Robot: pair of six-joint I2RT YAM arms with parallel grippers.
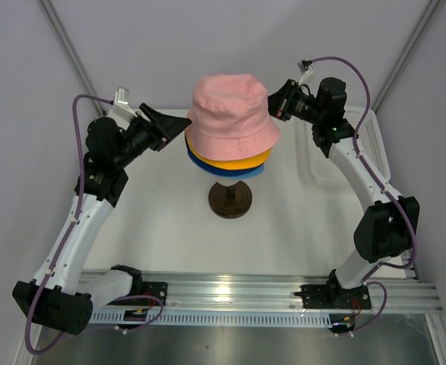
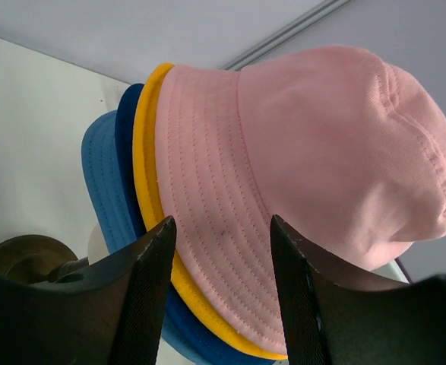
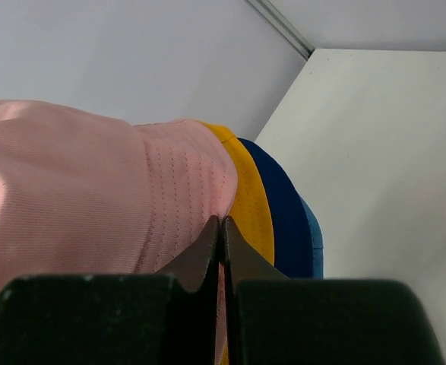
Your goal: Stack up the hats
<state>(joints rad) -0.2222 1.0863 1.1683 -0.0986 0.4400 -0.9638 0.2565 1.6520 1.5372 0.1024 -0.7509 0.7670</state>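
The four hats sit stacked on the mannequin stand: the pink hat (image 1: 230, 110) on top, then the yellow-orange hat (image 1: 238, 162), the navy hat (image 1: 191, 153) and the light blue hat (image 1: 241, 174), of which only brim edges show. My left gripper (image 1: 169, 125) is open at the stack's left side; in the left wrist view its fingers (image 2: 150, 258) frame the pink brim (image 2: 207, 175) without touching it. My right gripper (image 1: 272, 103) is shut at the right side, pinching the pink brim's edge (image 3: 200, 190) in the right wrist view (image 3: 223, 219).
The stand's dark round base (image 1: 230, 200) rests on the white table under the hats. A white mesh basket (image 1: 371, 148) lies at the right, below my right arm. The enclosure's walls stand close behind.
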